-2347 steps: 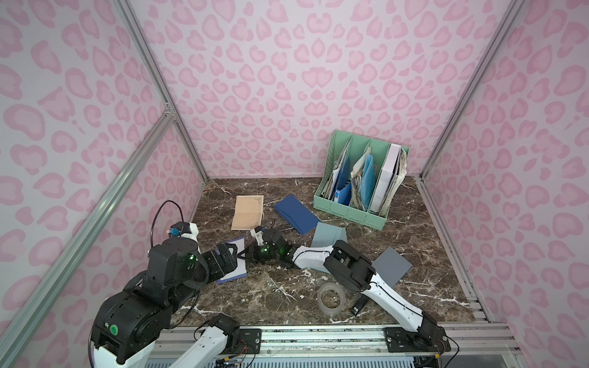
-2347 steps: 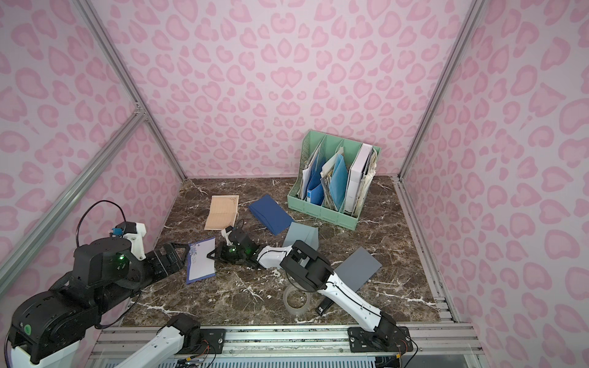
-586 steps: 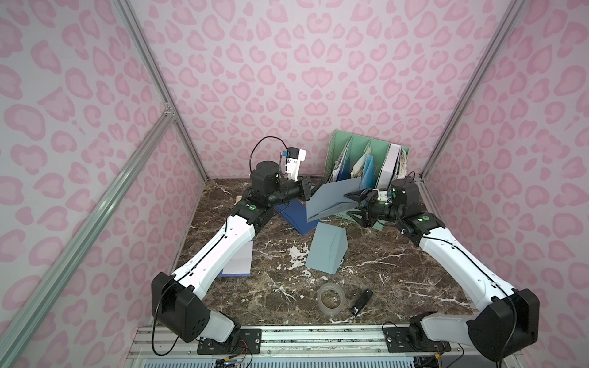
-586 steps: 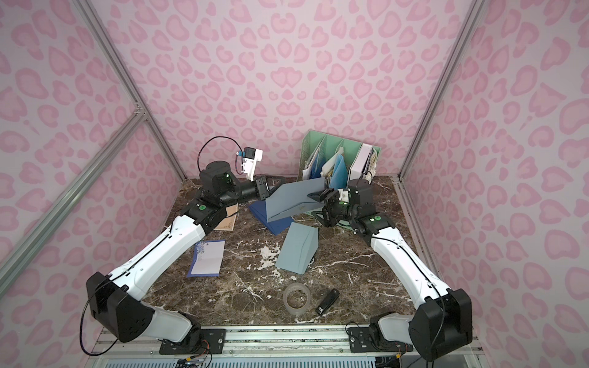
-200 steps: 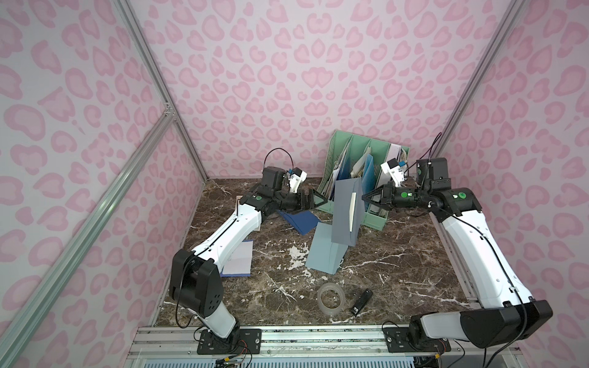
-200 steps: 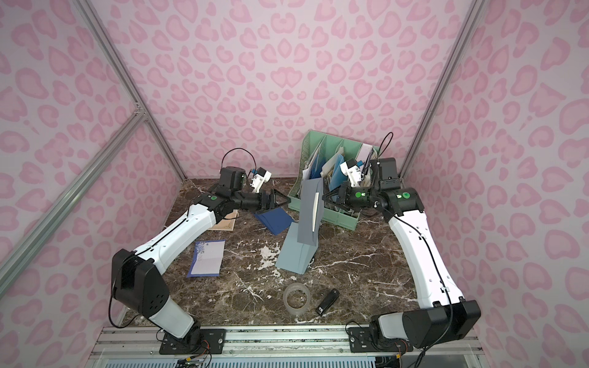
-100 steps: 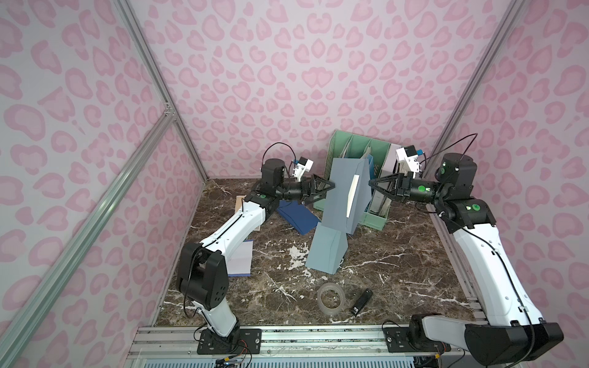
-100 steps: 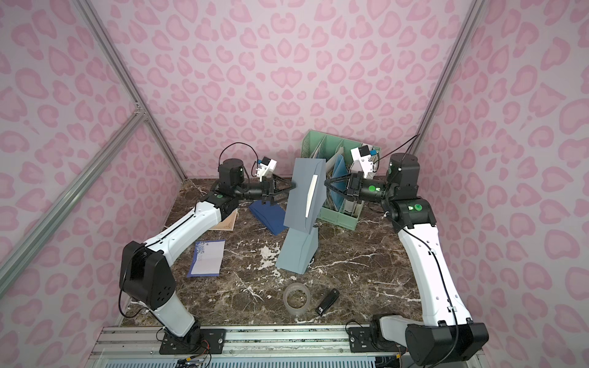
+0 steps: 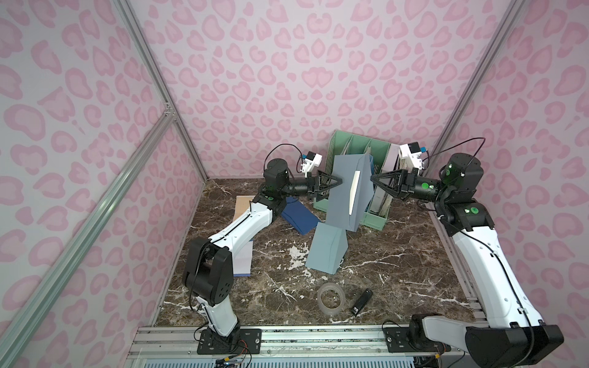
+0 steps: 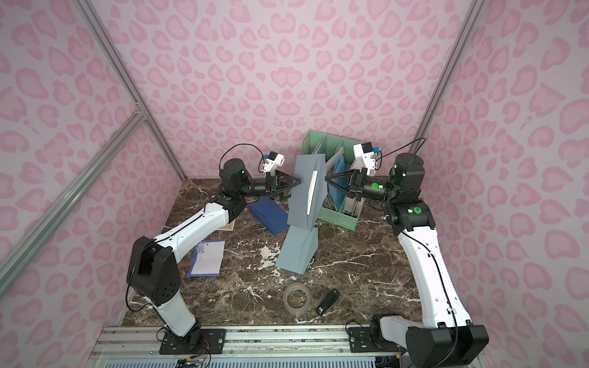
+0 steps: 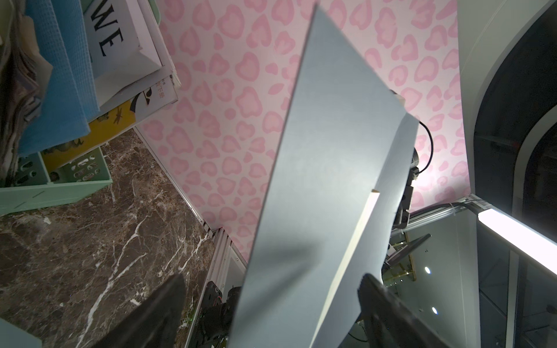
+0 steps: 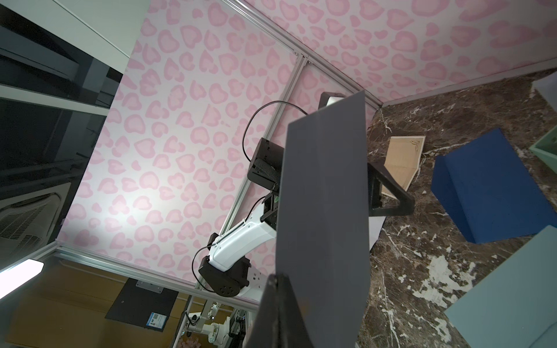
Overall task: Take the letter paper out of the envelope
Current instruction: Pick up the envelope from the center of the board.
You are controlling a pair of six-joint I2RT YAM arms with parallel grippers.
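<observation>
Grey envelope (image 9: 341,204) hangs upright, long axis vertical, pinched by right pincer (image 9: 373,178); left pincer (image 9: 338,182) wide.

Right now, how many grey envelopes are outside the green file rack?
2. The held envelope hangs from the right pincer between the arms; the tented envelope sits on the table below it. The file rack may hide more.

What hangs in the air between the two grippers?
A grey envelope, upright, with white letter paper showing at its opening. The right gripper pinches one edge; the left gripper is open at the other. Both top views show it.
</observation>
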